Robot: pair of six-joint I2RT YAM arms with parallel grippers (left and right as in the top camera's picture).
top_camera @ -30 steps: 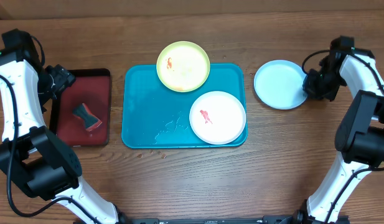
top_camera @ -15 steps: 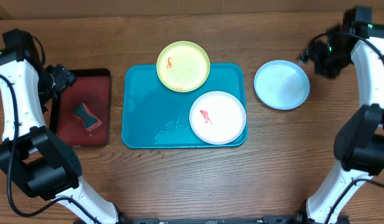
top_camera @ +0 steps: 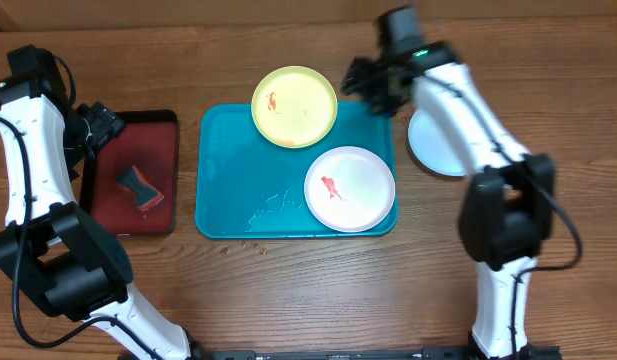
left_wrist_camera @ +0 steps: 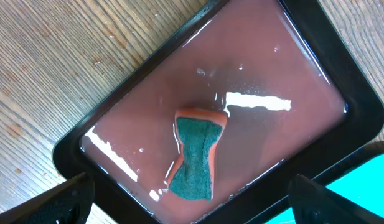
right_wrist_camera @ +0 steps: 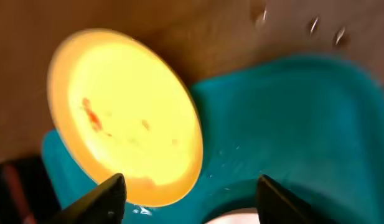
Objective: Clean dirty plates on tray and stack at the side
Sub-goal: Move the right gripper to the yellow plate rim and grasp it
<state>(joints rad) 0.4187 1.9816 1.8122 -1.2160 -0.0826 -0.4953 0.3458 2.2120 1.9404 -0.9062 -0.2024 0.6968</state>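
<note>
Teal-blue rectangular plastic tray (top_camera: 238,170) with a raised rim sits mid-table, and water beads lie on its bare floor. Off its left edge is a smaller dark red, black-rimmed tray (top_camera: 138,130) holding shallow water.

Of the three round plastic plates, the light blue one (top_camera: 428,145) lies on the wood just off the teal tray's right edge. It is partly behind the right arm and shows no smear where visible, so it looks like the finished first plate and the start of the stack. The yellow-green plate (top_camera: 294,106) overhangs the teal tray's far rim and carries an orange smear. The white plate (top_camera: 349,188) sits in the tray's near right corner with a red smear. Both are left to wash and stack, roughly two thirds of the job.

An orange-and-green sponge (left_wrist_camera: 198,155) lies in the red tray, untouched. The left gripper (left_wrist_camera: 192,199) hovers over it, spread wide and empty. The right gripper (right_wrist_camera: 190,193) hangs at the teal tray's far right corner beside the yellow-green plate, fingers apart and holding nothing.
</note>
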